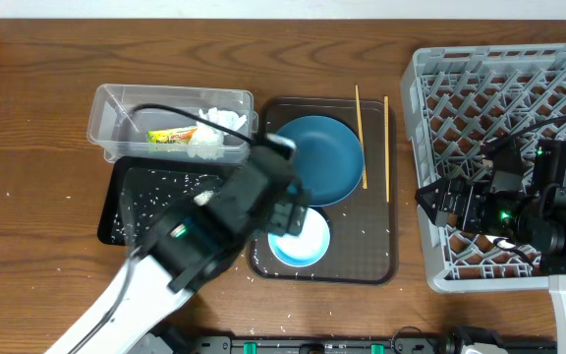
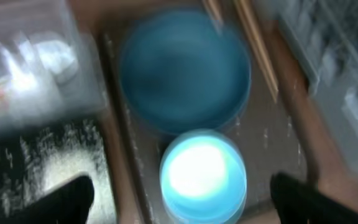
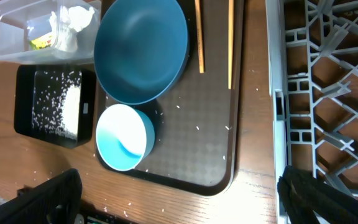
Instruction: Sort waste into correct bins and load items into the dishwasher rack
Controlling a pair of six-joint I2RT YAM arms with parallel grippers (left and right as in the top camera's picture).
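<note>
A dark blue plate (image 1: 324,157) and a white bowl with a blue rim (image 1: 303,241) sit on the brown serving tray (image 1: 362,258). Two chopsticks (image 1: 361,138) lie on the tray to the right of the plate. The clear tub (image 1: 126,113) holds the snack wrapper (image 1: 172,136) and crumpled tissue (image 1: 216,128). Rice (image 3: 61,106) is scattered in the black tray (image 1: 126,211). My left gripper (image 1: 283,206) hangs open above the bowl (image 2: 202,174), holding nothing. My right gripper (image 3: 182,208) is open and empty by the rack's (image 1: 499,88) left edge.
The grey rack (image 3: 328,93) fills the right side of the table, with my right arm over its front part. Loose rice grains dot the brown tray and the wood in front of it. The left wrist view is blurred.
</note>
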